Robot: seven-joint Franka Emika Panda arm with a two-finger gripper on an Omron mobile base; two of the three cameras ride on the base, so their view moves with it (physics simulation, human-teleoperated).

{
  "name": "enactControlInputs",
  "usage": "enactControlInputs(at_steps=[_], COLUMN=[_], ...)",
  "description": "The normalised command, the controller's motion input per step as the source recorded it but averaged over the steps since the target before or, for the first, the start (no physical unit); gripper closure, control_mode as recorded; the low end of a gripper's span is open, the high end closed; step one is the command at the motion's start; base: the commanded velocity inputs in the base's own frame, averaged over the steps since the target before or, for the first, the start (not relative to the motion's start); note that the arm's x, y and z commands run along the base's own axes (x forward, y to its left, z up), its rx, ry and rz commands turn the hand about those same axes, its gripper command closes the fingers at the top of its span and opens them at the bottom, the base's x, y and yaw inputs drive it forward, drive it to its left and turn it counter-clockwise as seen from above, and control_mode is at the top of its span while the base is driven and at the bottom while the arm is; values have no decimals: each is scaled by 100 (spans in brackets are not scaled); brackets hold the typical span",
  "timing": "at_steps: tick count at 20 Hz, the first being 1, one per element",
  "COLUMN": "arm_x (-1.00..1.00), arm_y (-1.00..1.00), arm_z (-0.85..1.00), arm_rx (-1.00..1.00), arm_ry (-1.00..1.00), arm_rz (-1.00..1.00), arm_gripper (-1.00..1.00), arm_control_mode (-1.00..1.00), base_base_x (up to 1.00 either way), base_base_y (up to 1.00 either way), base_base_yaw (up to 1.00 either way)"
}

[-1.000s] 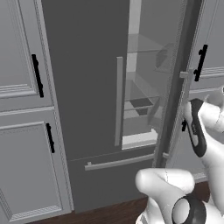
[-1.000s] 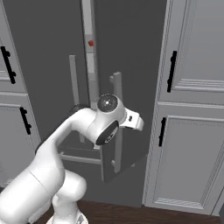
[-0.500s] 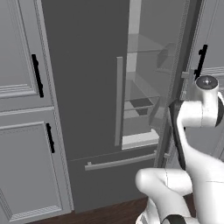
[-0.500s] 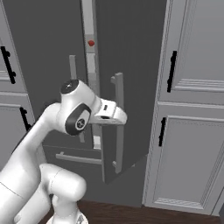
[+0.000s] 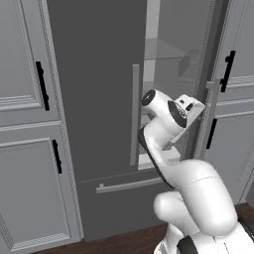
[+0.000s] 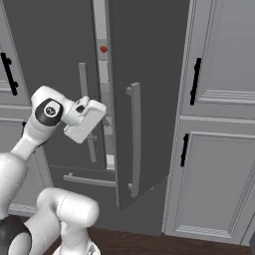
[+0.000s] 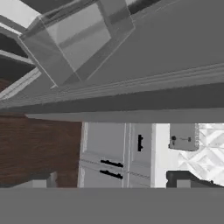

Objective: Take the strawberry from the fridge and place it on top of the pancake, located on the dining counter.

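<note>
At the bottom of the hand view, you saw the gripper (image 7: 109,183) with its tips spread wide and nothing between them. In the right base view, at left centre, the hand sat before the part-open fridge (image 6: 149,60). Beyond it, at upper centre, the strawberry (image 6: 103,49) showed in the door gap.

No readable text, label, brand, number or sign anywhere: none on the fridge (image 5: 94,99) doors, none on the cabinets (image 6: 219,124) beside it.
</note>
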Motion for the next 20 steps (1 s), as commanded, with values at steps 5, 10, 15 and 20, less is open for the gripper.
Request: enactControlInputs(at_steps=[5,10,15,20], arm_x=[70,40,20,3], arm_y=[4,0,-1,-26], arm_z=[0,0,0,0], arm_rx=[-28,-15,-8,-1], arm_ry=[49,27,25,15], arm_rz=[22,16,13,7], arm_gripper=[-100,-100,-100,-100], arm_control_mode=[-100,-100,-100,-100], base_base_x=[0,0,0,0], base_base_y=[0,0,0,0], base_base_yaw=[0,0,0,0])
